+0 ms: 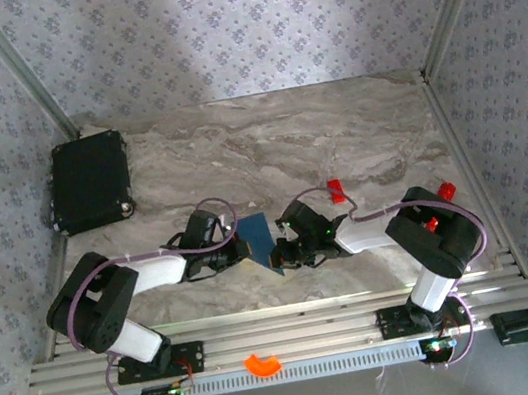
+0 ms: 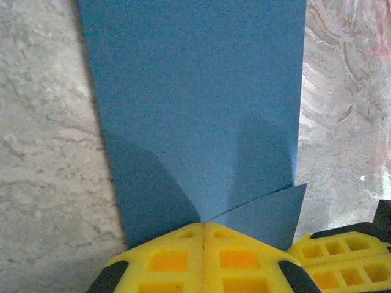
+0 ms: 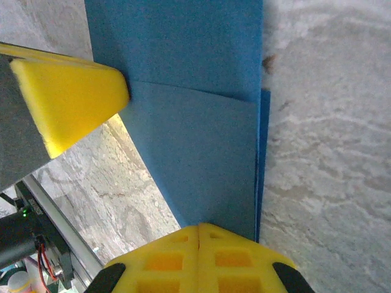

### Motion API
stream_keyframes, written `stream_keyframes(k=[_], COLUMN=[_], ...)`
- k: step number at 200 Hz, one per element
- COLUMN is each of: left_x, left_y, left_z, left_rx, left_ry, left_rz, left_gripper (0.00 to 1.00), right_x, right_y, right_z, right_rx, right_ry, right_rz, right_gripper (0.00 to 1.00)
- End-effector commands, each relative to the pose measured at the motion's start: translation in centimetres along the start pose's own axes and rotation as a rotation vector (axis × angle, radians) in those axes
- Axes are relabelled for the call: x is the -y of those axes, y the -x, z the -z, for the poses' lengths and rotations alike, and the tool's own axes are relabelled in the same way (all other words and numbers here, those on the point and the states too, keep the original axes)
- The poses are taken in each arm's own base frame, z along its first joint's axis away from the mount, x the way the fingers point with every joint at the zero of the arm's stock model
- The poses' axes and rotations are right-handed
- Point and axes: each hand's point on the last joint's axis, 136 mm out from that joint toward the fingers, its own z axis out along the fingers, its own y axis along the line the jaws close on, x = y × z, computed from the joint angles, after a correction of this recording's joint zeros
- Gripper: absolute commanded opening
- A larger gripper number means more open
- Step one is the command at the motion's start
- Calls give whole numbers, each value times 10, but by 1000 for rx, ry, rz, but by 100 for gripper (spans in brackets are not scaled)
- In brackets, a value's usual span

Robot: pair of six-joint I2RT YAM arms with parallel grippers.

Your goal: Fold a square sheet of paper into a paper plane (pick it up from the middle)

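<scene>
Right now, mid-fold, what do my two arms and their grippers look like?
Both arms, left arm and right arm, have black joints, white links and looping lilac cables. By the right arm lie red pieces on the table. The left gripper and right gripper have yellow wedge-shaped fingers with recessed square cells and black side patches.

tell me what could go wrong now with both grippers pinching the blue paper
1. The left gripper and right gripper pinch the same thin square sheet of paper close together; pulling apart could tear it.
2. In the right wrist view the folded layers' edges are offset, so pressing now may set a crooked crease.
</scene>
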Motion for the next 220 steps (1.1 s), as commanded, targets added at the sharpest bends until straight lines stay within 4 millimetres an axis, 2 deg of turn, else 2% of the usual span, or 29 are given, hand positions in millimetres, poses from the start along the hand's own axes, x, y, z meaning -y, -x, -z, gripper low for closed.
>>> stream_keyframes(k=[1,10,37,57,75,123,182,198,220], left_x=[-24,-25,-22,-21,-21,-30,-35,-34,-32], left_y=[-13,-14,-13,-11,-11,-14,-16,-16,-15], left_z=[-2,-3,-4,-4,-3,-6,-10,-10,-10], left_rx=[-25,-31,-34,-30,-30,-47,-59,-60,-60], left_ry=[77,78,71,68,72,98,106,102,97], left_rz=[6,3,-1,0,-1,-1,5,5,3], left_gripper=[2,2,2,2,2,1,0,0,0], right_x=[-14,-21,-24,-14,-4,9,40,29,-3], right_y=[7,10,16,14,9,-12,-36,-32,-16], right_z=[2,0,-18,-31,-35,-17,5,9,13], right_rx=[-1,2,-18,-39,-53,-63,-62,-43,-10], right_ry=[-19,-13,-37,-82,-106,-128,-193,-166,-103], right_rz=[39,57,72,62,52,56,53,68,126], right_gripper=[0,0,1,1,2,4,5,6,6])
